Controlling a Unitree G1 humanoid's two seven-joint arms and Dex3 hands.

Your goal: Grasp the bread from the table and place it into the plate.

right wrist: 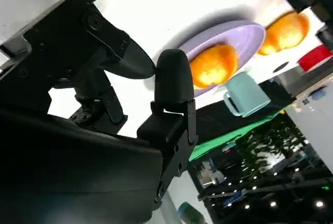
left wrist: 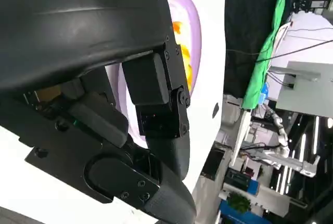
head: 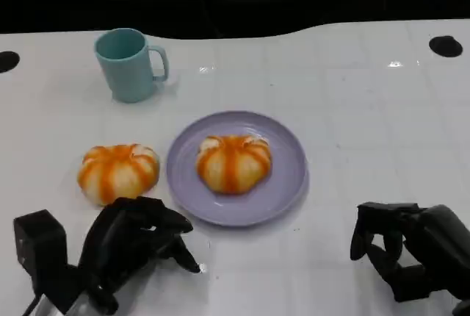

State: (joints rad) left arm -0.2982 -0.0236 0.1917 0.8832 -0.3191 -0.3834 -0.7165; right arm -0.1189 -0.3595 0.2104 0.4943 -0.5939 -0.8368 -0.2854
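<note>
Bread, two pieces. One bread roll (head: 233,163) lies in the lilac plate (head: 286,184), near the middle of the table (head: 367,125); on that showing one placement looks done. A second roll (head: 118,173) lies on the bare table just beside the plate, on the side toward the table's left edge, and probably remains to be picked up.

Left hand (head: 136,242): at the table's near edge, just in front of the second roll, fingers curled in, holding nothing; well placed for reaching that roll.

Right hand (head: 400,246): by the near right corner, fingers curled, empty, well apart from the plate; likely parked out of the way.

Teal mug (head: 128,64): upright toward the far left of the table, no part in the task.

Views compared: the right wrist view takes in the plate, both rolls and the mug past its fingers (right wrist: 174,83). The left wrist view gives a good part of the plate and some of its roll behind the gripper, the fingertips plainly close together.
</note>
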